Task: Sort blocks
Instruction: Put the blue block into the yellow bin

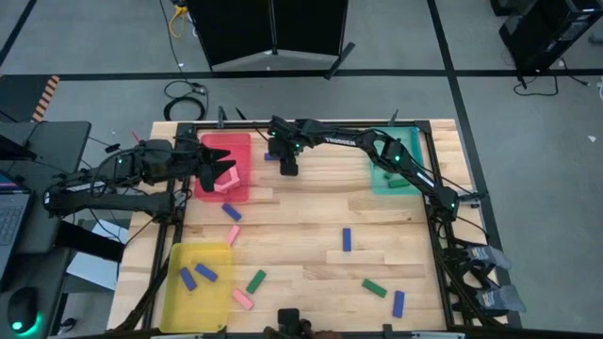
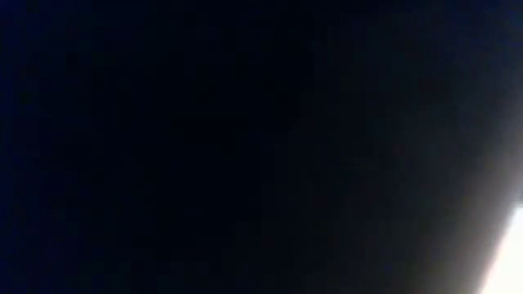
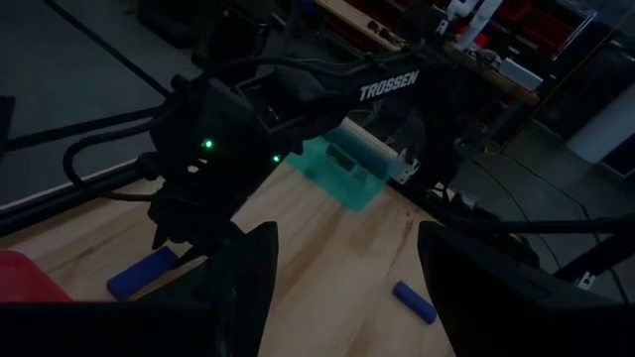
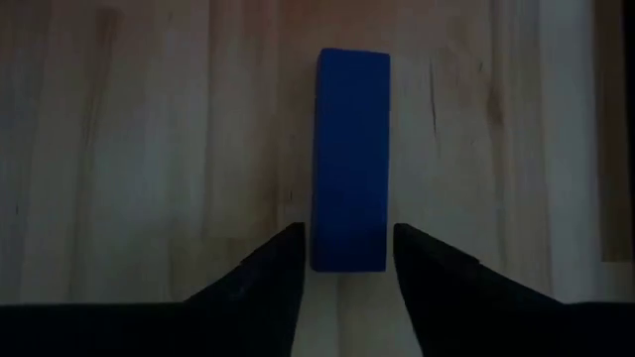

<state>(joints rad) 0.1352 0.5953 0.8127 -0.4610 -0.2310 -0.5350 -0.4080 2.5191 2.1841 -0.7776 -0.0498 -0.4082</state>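
One blue block (image 4: 351,159) is lying lengthwise between the right gripper's (image 4: 347,260) open, empty fingers, at the table's far edge, right of the red tray (image 1: 236,151).

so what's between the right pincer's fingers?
A blue block lying flat on the wooden table; its near end sits between the right pincer fingers. Right wrist view.

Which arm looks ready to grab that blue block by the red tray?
The right gripper: its open fingers straddle the blue block on the table. The left gripper hovers over the red tray.
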